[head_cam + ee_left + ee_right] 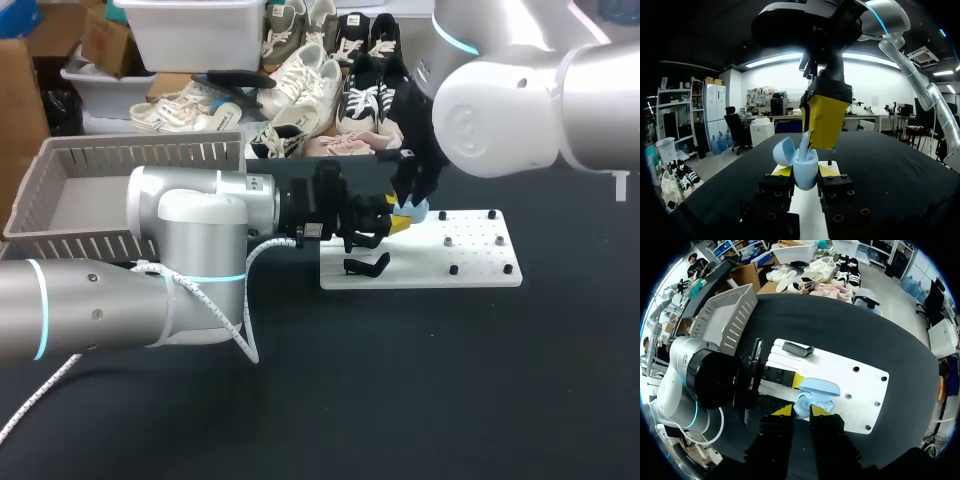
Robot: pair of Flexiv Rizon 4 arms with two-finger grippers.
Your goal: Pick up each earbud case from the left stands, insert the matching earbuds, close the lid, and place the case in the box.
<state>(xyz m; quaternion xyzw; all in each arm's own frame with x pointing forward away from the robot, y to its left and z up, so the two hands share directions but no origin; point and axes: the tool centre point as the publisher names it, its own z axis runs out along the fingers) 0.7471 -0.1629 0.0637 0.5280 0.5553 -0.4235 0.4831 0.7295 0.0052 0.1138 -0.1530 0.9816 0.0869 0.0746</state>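
Note:
My left gripper [805,172] is shut on a pale blue earbud case [806,170], held upright above the white stand plate [470,262]. The case's lid [784,151] stands open, tipped back to one side. My right gripper [821,137] comes down from above onto the open case and is shut on a pale blue earbud [804,142], whose lower end is in the case's mouth. From the right wrist, the open case [817,390] lies just ahead of the right gripper [800,412]. In the head view both grippers meet at the case [416,210].
A black stand [366,265] sits on the white plate's left end, and small black pegs [452,270] dot its right half. A grey slatted box [60,200] stands at the back left, behind my left arm [190,215]. Black table cloth lies all around.

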